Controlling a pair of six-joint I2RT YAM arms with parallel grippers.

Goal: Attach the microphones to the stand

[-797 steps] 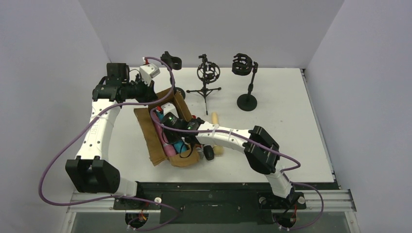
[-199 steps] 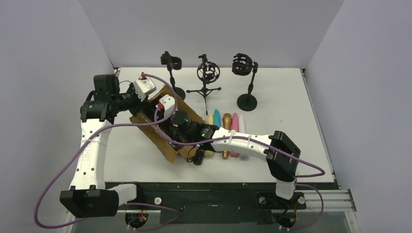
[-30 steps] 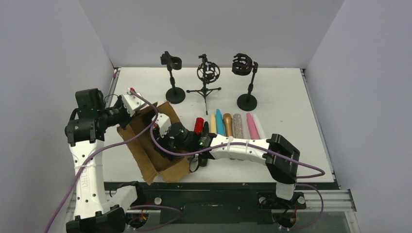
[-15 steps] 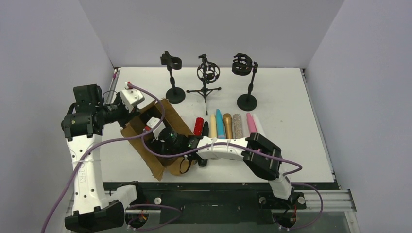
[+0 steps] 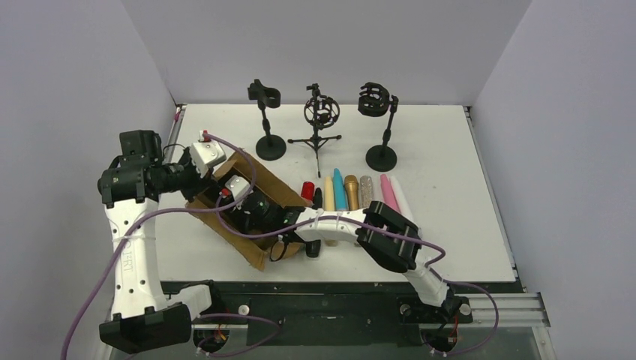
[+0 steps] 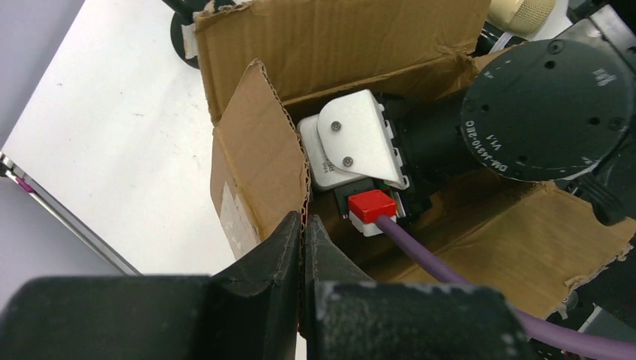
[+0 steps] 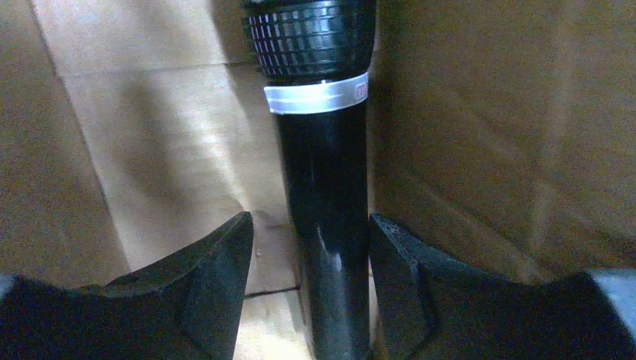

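A row of microphones lies on the table: red (image 5: pixel 307 190), black (image 5: pixel 317 198), cream (image 5: pixel 329 189), teal (image 5: pixel 340 189), gold (image 5: pixel 352 190), glittery silver (image 5: pixel 367 189), pink (image 5: pixel 388 191) and white (image 5: pixel 401 199). My left gripper (image 5: pixel 216 178) (image 6: pixel 305 225) is shut on the edge of a cardboard box flap (image 6: pixel 259 142). My right gripper (image 5: pixel 231 204) (image 7: pixel 311 232) is inside the box (image 5: pixel 266 185). It is open, with its jaws either side of a black microphone (image 7: pixel 324 187) lying on the box floor. Three black stands (image 5: pixel 266 120) (image 5: pixel 321 112) (image 5: pixel 379 127) stand empty at the back.
The right arm's wrist camera (image 6: pixel 352 146) fills the box opening in the left wrist view. Another black object (image 5: pixel 313 247) lies by the box's near right corner. The cell walls close off the left, back and right sides.
The right arm has reached further left, deeper into the box. The left gripper has shifted the box flap toward me and a little to the left. The row of microphones has not moved.
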